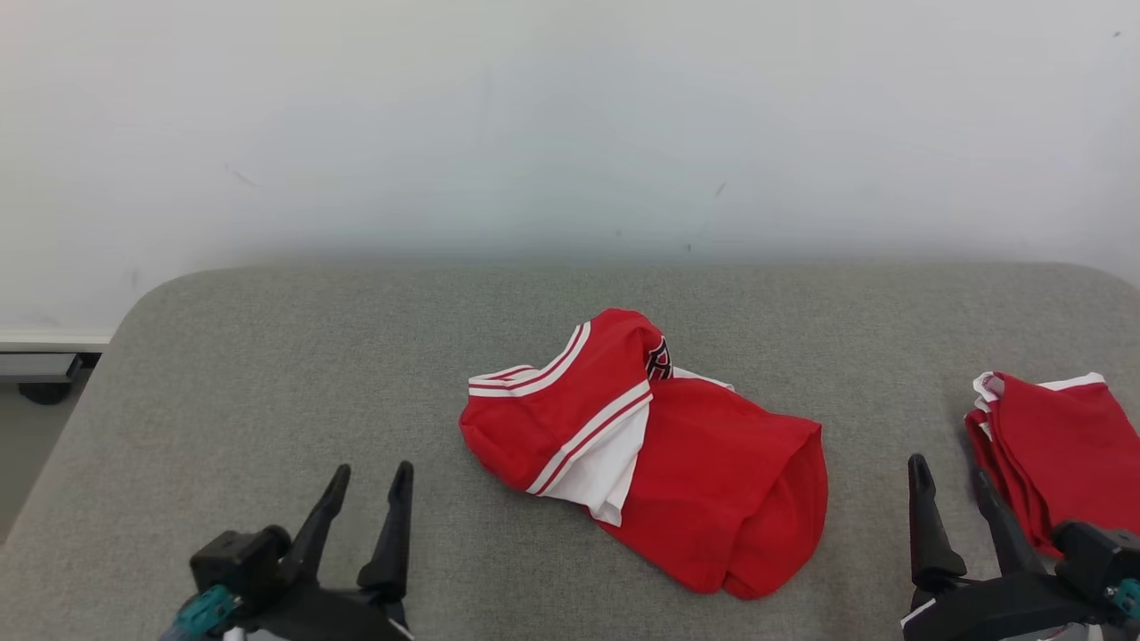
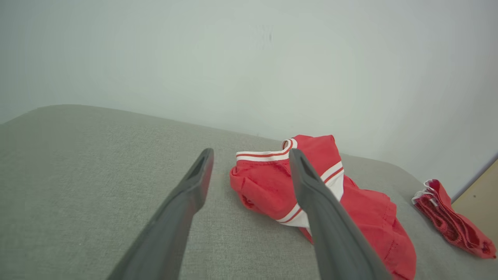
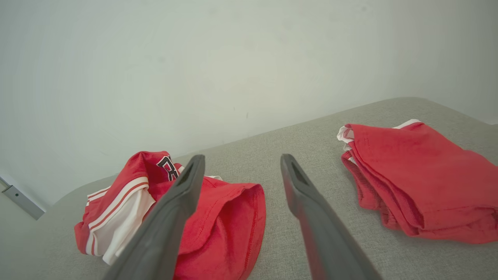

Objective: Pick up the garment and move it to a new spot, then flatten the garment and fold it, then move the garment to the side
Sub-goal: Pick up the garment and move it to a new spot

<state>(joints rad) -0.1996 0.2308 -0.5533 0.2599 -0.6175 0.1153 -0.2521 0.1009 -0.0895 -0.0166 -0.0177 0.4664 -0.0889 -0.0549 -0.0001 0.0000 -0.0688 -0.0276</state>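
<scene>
Garment (image 1: 659, 454) lies crumpled mid grey pad (image 1: 267, 374), untouched. L gripper (image 1: 373, 469) & R gripper (image 1: 948, 469) both wide open, empty, either side of it. Folded red pile (image 1: 1051, 445) just beside R gripper.

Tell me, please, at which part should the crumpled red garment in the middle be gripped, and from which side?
Probably the raised striped fold at the left end of the crumpled garment, approached from the near left by the open left gripper: it stands up off the grey surface, so a finger could slip beneath.
</scene>
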